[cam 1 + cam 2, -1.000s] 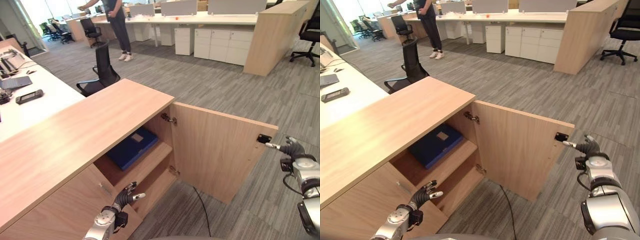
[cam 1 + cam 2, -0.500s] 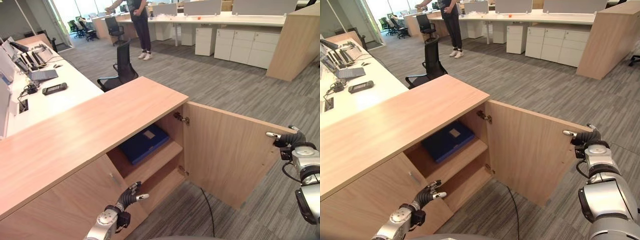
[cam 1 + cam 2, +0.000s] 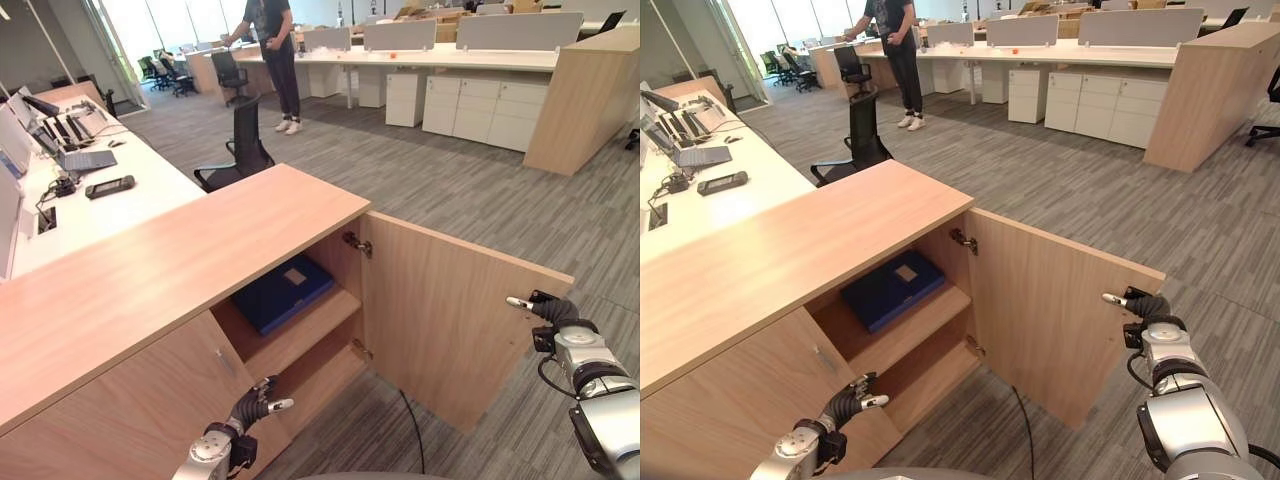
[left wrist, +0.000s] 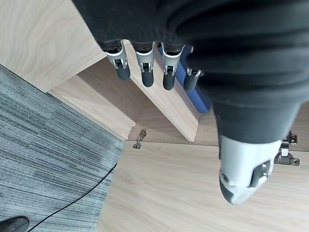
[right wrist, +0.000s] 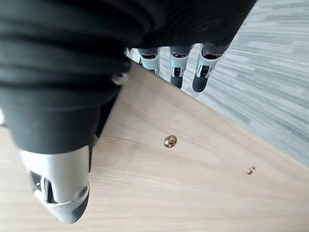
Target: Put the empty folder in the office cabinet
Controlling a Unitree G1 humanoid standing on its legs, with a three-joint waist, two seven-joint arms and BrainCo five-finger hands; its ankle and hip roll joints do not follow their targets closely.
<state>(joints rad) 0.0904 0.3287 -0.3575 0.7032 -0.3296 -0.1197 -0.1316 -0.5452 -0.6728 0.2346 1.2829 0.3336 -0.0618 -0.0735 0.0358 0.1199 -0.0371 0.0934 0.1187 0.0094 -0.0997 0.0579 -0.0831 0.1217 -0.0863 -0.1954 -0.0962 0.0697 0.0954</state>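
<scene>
Blue folder (image 3: 282,290) is lying on the cabinet's upper shelf (image 3: 300,335) while the right hand (image 3: 545,312), fingers loosely extended and empty, is swinging the door (image 3: 450,320) inward, left hand (image 3: 252,408) hanging relaxed, empty.

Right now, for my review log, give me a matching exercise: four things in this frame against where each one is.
Things:
1. blue folder
2. right hand
3. left hand
4. office chair

Places:
A. at the open cabinet door's outer edge
B. flat on the cabinet's upper shelf
C. on the carpet beyond the cabinet top
D. low, before the lower shelf

Pairs: 1-B, 2-A, 3-D, 4-C
</scene>
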